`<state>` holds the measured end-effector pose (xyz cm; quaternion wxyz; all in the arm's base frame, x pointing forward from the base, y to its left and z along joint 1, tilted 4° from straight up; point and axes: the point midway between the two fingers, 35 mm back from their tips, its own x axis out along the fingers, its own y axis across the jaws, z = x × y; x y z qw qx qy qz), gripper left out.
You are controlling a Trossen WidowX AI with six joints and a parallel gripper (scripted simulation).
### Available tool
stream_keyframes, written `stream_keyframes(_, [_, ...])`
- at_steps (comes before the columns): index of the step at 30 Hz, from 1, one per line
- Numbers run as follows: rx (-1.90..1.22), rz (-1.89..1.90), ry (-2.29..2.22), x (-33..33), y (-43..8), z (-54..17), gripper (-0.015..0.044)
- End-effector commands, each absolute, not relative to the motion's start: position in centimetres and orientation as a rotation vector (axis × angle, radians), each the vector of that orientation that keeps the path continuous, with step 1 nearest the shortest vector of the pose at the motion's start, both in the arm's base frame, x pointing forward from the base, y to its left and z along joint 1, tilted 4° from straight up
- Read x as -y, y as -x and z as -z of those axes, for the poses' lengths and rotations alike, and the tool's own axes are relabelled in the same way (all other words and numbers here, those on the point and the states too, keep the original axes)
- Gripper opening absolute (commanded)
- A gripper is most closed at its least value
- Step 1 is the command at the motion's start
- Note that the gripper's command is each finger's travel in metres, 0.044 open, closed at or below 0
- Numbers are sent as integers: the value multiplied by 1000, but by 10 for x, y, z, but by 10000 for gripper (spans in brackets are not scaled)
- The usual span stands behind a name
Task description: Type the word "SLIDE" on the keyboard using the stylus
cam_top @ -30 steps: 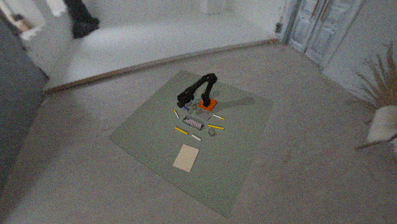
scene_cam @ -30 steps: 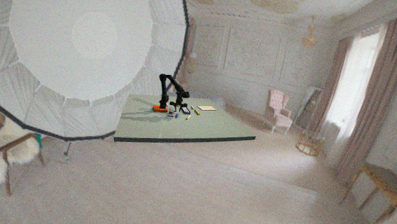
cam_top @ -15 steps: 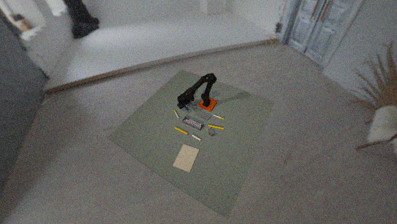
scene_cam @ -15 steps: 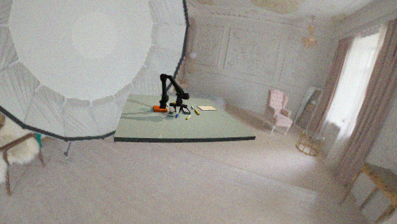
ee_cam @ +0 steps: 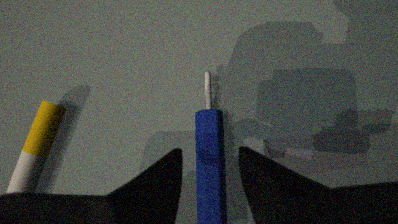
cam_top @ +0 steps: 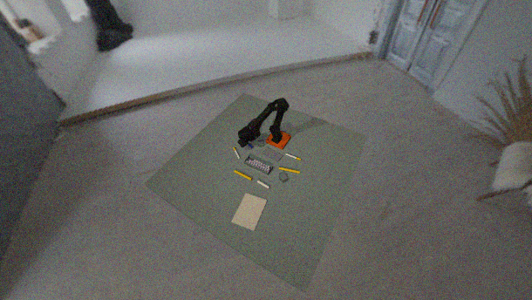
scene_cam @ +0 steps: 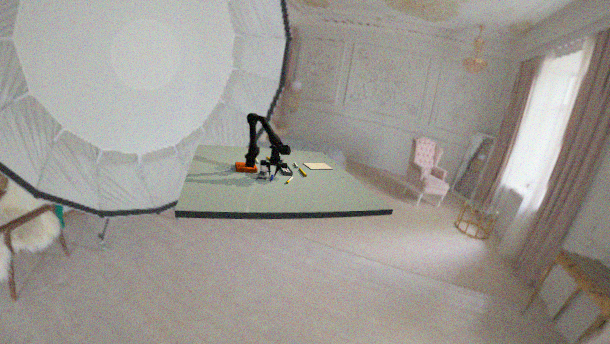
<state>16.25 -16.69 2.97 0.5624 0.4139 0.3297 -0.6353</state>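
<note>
The blue stylus (ee_cam: 208,125) with a thin white tip lies on the green desk mat (cam_top: 314,205) and points away from the wrist camera. My gripper (ee_cam: 210,155) (cam_top: 245,144) is low over it, one dark finger on each side. There is a visible gap between each finger and the stylus, so the gripper is open around it and not clamped. The small keyboard (cam_top: 259,165) (scene_cam: 285,171) lies on the mat in front of the arm's orange base (cam_top: 279,139), a little away from the gripper.
A yellow-and-white pen (ee_cam: 35,145) (cam_top: 235,152) lies just left of the gripper. More pens (cam_top: 293,156) (cam_top: 289,170) (cam_top: 242,174) (cam_top: 262,184) lie around the keyboard. A grey block (cam_top: 283,176), a grey flat plate (cam_top: 273,153) and a beige pad (cam_top: 248,211) also lie on the mat.
</note>
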Motion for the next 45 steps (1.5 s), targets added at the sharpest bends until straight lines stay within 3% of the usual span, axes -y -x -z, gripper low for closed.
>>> stream_keyframes(1, [-772,1502,-972,167,-162,-26,150])
stream_keyframes(19, [-772,1502,-972,166,-163,-10,150])
stream_keyframes(24, [-778,1496,-975,166,-163,-11,19])
stream_keyframes(26, [-778,1496,-975,166,-163,-11,5])
stream_keyframes(45, [-778,1498,-973,168,-160,-60,0])
